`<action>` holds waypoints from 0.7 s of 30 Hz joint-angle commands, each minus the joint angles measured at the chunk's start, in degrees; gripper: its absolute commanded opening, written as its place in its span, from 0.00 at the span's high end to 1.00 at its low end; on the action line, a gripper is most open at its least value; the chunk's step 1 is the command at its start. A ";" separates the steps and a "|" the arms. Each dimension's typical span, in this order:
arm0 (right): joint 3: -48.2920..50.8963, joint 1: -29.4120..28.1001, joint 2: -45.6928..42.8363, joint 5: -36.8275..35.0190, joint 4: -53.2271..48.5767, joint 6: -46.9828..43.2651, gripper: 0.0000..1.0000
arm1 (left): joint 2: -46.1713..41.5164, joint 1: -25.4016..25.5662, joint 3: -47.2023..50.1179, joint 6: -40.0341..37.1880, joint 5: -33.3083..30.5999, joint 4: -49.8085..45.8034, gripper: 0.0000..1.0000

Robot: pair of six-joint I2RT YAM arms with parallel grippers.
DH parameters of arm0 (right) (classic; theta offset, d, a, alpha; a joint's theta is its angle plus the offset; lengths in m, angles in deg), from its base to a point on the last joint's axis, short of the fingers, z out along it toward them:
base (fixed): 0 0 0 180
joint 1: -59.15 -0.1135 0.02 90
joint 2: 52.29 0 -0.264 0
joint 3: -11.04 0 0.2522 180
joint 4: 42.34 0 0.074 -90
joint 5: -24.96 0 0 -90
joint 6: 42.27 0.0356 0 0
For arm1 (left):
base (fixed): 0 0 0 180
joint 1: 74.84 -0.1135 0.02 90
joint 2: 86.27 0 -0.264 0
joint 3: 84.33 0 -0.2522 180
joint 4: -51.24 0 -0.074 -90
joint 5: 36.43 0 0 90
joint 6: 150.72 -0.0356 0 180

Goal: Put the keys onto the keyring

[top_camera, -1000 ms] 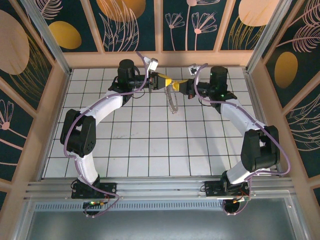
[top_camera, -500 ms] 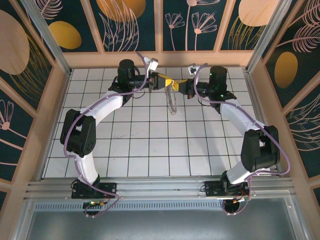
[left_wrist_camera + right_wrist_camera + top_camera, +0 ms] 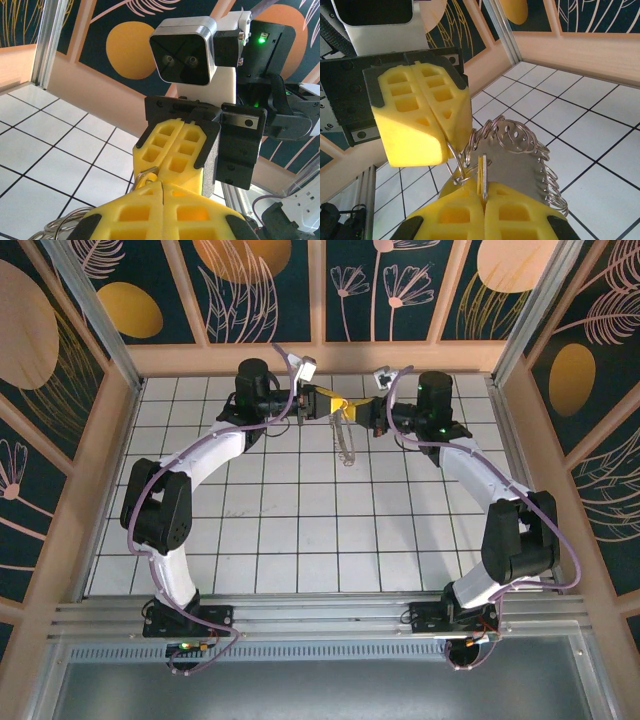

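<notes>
The right hand [image 3: 354, 409] has edged slightly toward the left hand [image 3: 337, 401].

Counted two robot arms: left arm [image 3: 200, 465], right arm [image 3: 480, 475]. Recorded two grippers, left gripper [image 3: 445, 140] and right gripper [image 3: 482, 195], each with two yellow fingers [image 3: 405, 125], four in all. Logged two wrist cameras [image 3: 182, 50]. Found one keyring [image 3: 520, 150] and one key [image 3: 482, 175], seen edge-on. Left the small rings along the keyring rim uncounted, being too crowded for a sure tally.
</notes>
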 commanded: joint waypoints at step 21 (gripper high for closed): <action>-12.69 1.39 6.60 -13.73 -16.34 -3.38 1.00 | -12.16 -3.03 14.65 6.70 -15.45 12.51 0.40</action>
